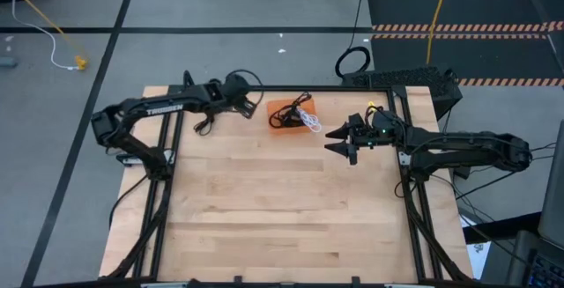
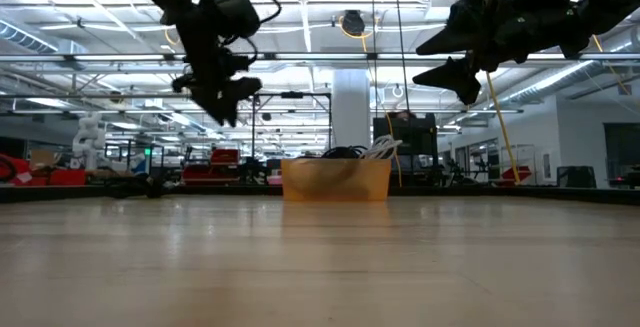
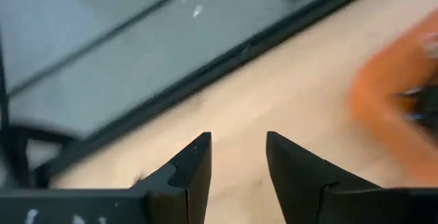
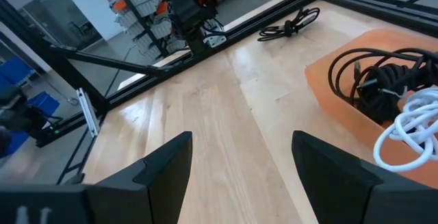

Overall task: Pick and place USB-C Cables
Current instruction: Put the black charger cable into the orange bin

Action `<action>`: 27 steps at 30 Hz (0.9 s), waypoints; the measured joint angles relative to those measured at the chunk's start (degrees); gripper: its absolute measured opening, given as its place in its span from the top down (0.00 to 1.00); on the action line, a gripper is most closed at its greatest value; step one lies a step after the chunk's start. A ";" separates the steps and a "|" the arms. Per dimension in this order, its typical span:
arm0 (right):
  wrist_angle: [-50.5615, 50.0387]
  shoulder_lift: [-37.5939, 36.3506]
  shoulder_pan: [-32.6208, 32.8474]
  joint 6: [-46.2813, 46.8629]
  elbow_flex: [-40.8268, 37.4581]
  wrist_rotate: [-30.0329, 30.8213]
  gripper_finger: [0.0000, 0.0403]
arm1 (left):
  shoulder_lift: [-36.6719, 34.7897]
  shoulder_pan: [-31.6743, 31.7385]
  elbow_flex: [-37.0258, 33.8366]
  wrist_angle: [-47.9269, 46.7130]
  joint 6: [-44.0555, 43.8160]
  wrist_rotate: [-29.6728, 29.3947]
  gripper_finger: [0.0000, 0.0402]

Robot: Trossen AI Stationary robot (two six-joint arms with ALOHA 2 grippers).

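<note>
Orange bin [image 1: 286, 117] sitting upper centre of the high view, near the table's [image 1: 282, 226] far edge, loaded with a tangle of dark coils [image 4: 383, 80] and the white cable [image 4: 410, 135]. How many black bundles in that heap? Cannot tell; too knotted to count. One black cable [image 1: 204, 122] lying alone on the wood, left of the bin in the high view, also showing at the top of the right wrist view [image 4: 291, 24].

Left gripper [image 1: 249, 103] up in the air, upper left of centre, between the stray cable and the bin; fingers [image 3: 195, 166] parted with bare wood showing through the gap, nothing held. Right gripper [image 1: 339, 141] hanging just right of the bin, fingers [image 4: 168, 162] spread wide, nothing between them either. Both well clear of the tabletop in the low view.

Looks like a between-cables moment: most of the job apparently done, one bundle left out on the table. Next move, by the look of things: left arm down over the stray black coil, fingers straddling the bundle's thick middle, close, lift, carry across to the bin. Loose ends likely to trail, so a firm central pinch wanted.
</note>
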 joint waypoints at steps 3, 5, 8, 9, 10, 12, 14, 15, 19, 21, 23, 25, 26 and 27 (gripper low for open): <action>0.01 0.00 0.00 0.07 0.00 -0.01 0.40 | 0.67 2.13 -0.01 -8.13 -4.75 0.19 0.66; 0.00 0.00 0.00 0.09 0.00 -0.01 0.40 | 2.02 3.60 -0.01 -12.43 -7.12 0.27 0.66; -0.20 0.00 0.00 0.11 0.00 -0.02 0.40 | 3.72 6.15 -0.04 -21.46 -9.41 0.69 0.66; -0.49 0.00 0.00 0.11 0.00 -0.02 0.40 | 4.49 6.82 -0.02 -23.82 -10.13 0.78 0.66; -0.78 0.00 0.00 0.07 0.00 -0.04 0.40 | 5.22 7.48 -0.01 -26.54 -10.79 1.06 0.66; -1.15 0.00 0.00 -0.07 0.00 -0.04 0.40 | 6.37 8.44 -0.12 -31.69 -11.90 1.95 0.66; -1.55 0.00 0.01 -0.36 0.00 -0.04 0.40 | 7.30 8.81 -0.24 -33.63 -12.44 2.09 0.66; -1.70 0.02 0.02 -0.47 0.00 -0.04 0.40 | 7.69 9.01 -0.84 -33.65 -12.43 2.38 0.66; -1.73 0.00 0.02 -0.76 0.00 -0.04 0.40 | 8.70 9.82 -4.24 -30.03 -11.67 2.96 0.66; -1.73 0.00 0.02 -0.83 0.00 -0.07 0.40 | 8.77 10.79 -6.82 -26.92 -11.53 3.77 0.66; -1.75 0.00 0.02 -0.91 0.00 -0.07 0.40 | 8.71 11.69 -9.43 -22.55 -11.24 5.26 0.66; -1.77 0.00 0.02 -0.92 0.00 -0.06 0.40 | 8.74 12.64 -11.61 -19.60 -11.04 6.74 0.66; -1.75 0.00 0.02 -0.92 0.00 -0.04 0.40 | 8.70 13.12 -12.51 -18.73 -10.99 6.86 0.66; -1.77 0.00 0.02 -0.92 0.00 -0.05 0.40 | 8.68 13.47 -13.34 -17.94 -10.93 6.73 0.66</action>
